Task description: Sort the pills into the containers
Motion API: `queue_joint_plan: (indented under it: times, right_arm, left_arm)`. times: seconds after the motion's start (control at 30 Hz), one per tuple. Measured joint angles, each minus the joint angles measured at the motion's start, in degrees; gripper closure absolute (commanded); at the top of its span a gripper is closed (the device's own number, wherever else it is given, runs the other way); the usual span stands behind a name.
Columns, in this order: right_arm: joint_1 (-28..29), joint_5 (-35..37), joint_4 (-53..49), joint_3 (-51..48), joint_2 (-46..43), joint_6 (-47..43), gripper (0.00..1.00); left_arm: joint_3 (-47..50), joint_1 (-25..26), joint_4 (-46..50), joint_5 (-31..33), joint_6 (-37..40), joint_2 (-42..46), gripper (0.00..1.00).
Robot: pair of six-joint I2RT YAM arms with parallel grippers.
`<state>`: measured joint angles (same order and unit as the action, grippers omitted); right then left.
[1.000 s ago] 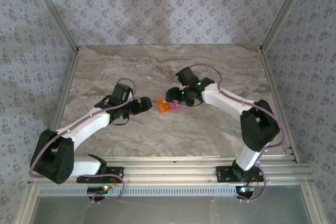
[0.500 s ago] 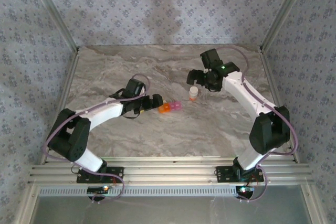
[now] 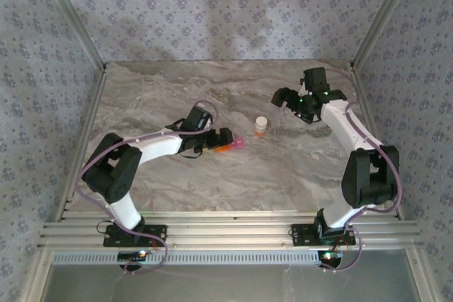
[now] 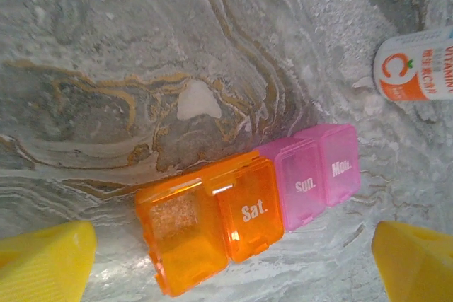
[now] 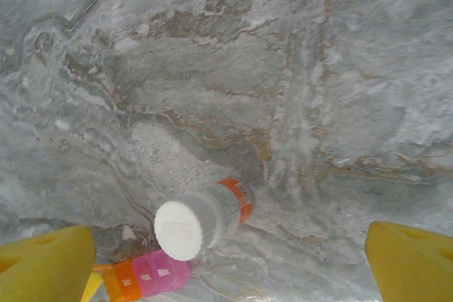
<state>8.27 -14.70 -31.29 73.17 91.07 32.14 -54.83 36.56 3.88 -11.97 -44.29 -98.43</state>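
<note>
Two yellow fingers [image 4: 42, 263] of the left gripper [image 3: 225, 141] stand spread wide, one on each side of the containers [image 4: 248, 206], gripping nothing. The containers are a strip of two orange and two pink compartments lying on the marble table [image 3: 212, 185] just left of the white bottle [image 3: 261, 126], with lids reading "Sat.", "Sun." and "Mon." from left to right. The bottle stands upright, its orange band printed with a large "C" and "VITAMIN", and to its right, farther back, the right gripper [image 3: 285, 97] hangs with jaws spread wide and empty.
</note>
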Motion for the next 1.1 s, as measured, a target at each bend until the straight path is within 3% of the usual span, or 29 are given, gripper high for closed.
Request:
queue_joint_plan:
  times: [0.3, 1.1]
  right_arm:
    - [0.13, -2.80, 0.83, 0.04, 4.33, -0.98, 0.16]
    - [4.04, -2.71, -3.30, 1.73, 6.97, -4.79, 0.19]
  left_arm:
    - [-1.77, 0.68, -0.98, 1.29, -1.49, -1.01, 0.00]
    - [-8.92, 0.68, -1.53, 0.59, -1.84, -7.21, 0.00]
